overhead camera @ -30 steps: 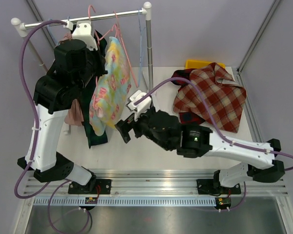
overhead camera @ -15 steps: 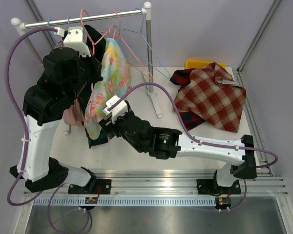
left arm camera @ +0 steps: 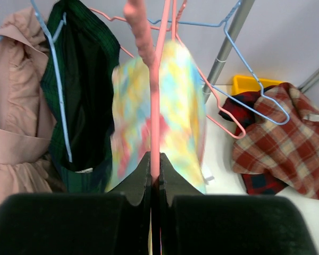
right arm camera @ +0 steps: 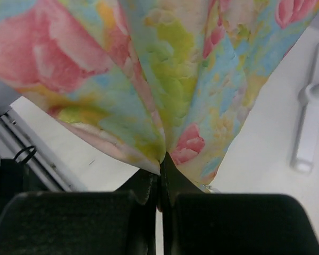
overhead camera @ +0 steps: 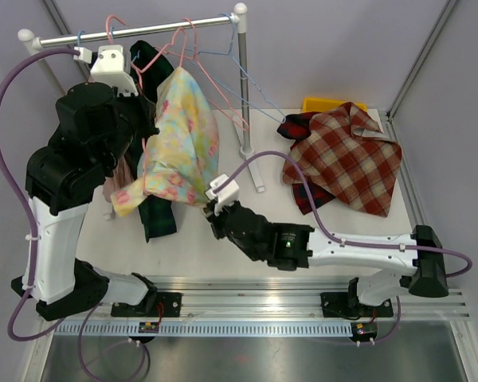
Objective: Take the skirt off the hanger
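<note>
— Top external: what changed in a second?
— Right gripper [overhead camera: 208, 207], wide and clear of the cloth then, now pinches the skirt [overhead camera: 179, 135] at its hem. Left gripper [left arm camera: 154, 172] clamps the pink hanger [left arm camera: 156, 101], and the skirt hangs on it under the rack [overhead camera: 143, 29].
— Yellow bin [overhead camera: 323, 103]?
— Contents hidden behind plaid cloth [overhead camera: 346, 155].

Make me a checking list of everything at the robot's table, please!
Surface: white table, with a clothes rail standing on it.
Job's things: flowery skirt hangs from pink hanger.
Clutter: checked shirt, yellow container, green garment, pinkish garment.
Grippers: left gripper shut on the hanger; right gripper shut on the skirt's bottom edge.
Cables: purple cables loop from both arms.
Surroundings: grey walls.
</note>
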Robot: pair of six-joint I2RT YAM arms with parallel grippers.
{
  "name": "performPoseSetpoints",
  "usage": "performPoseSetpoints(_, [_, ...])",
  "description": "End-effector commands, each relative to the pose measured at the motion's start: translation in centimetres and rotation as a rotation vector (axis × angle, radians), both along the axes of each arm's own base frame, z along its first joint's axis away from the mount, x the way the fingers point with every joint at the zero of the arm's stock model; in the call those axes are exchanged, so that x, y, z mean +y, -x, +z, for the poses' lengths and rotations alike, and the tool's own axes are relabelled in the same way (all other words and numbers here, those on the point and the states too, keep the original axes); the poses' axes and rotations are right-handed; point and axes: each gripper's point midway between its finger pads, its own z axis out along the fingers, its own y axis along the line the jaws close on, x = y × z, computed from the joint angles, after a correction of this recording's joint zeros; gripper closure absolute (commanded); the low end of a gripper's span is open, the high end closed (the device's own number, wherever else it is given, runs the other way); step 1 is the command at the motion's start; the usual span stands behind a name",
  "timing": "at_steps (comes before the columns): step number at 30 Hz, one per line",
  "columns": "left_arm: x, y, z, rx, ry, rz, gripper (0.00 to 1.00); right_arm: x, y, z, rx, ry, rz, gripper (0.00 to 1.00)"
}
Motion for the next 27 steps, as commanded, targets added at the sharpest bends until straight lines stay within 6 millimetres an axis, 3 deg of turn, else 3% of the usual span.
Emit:
performPoseSetpoints(1, [2.5, -0.1, 6.4, -0.201, 0.024, 0.103, 1.0, -4.0, 2.5, -6.9, 0.157, 0.004, -0.089, 1.0])
performPoseSetpoints(5, [3.0, -0.4, 7.9, -0.239, 0.007, 0.13, 1.0, -8.0, 5.1, -11.3, 0.217, 0.052, -0.156, 1.0])
performPoseSetpoints(8, [2.8, -0.4, 7.3, -0.228, 0.016, 0.121, 1.0, -10.6, 5.2, -10.3, 0.191, 0.034, -0.219, 1.0])
performPoseSetpoints(11, [2.6, 0.1, 6.4, -0.212, 0.035, 0.101, 1.0, -12.2, 4.1, -6.3, 0.1, 0.023, -0.247, 1.0])
performPoseSetpoints(14, [1.9, -0.3, 3.9, -0.152, 0.021, 0.085, 1.0, -14.2, 2.0, 0.8, -0.079, 0.029, -0.319, 1.0])
performPoseSetpoints(15, [1.8, -0.1, 2.9, -0.13, 0.013, 0.072, 1.0, -15.4, 1.1, 2.9, -0.12, 0.024, -0.365, 1.0])
performPoseSetpoints(16, [1.7, 0.0, 2.2, -0.113, 0.017, 0.068, 1.0, -16.2, 0.2, 6.3, -0.181, 0.025, -0.377, 1.0])
performPoseSetpoints(17, [1.4, 0.2, 1.8, -0.106, 0.02, 0.05, 1.0, -17.6, -1.9, 7.9, -0.198, 0.014, -0.418, 1.0])
performPoseSetpoints(19, [1.5, 0.5, 0.3, -0.075, 0.014, 0.047, 1.0, -20.2, -4.1, 11.4, -0.242, -0.031, -0.457, 1.0])
performPoseSetpoints(20, [1.6, 0.6, 0.0, -0.071, 0.014, 0.047, 1.0, -22.0, -6.3, 12.4, -0.264, -0.037, -0.499, 1.0])
performPoseSetpoints(23, [1.8, 1.1, -1.3, -0.051, 0.008, 0.042, 1.0, -26.5, -9.9, 15.0, -0.321, -0.012, -0.61, 1.0])
performPoseSetpoints(26, [1.8, 1.2, -2.2, -0.035, 0.001, 0.041, 1.0, -27.8, -12.6, 17.1, -0.361, 0.027, -0.654, 1.0])
performPoseSetpoints(27, [1.8, 1.3, -2.3, -0.032, 0.002, 0.041, 1.0, -29.0, -14.5, 17.1, -0.362, 0.054, -0.703, 1.0])
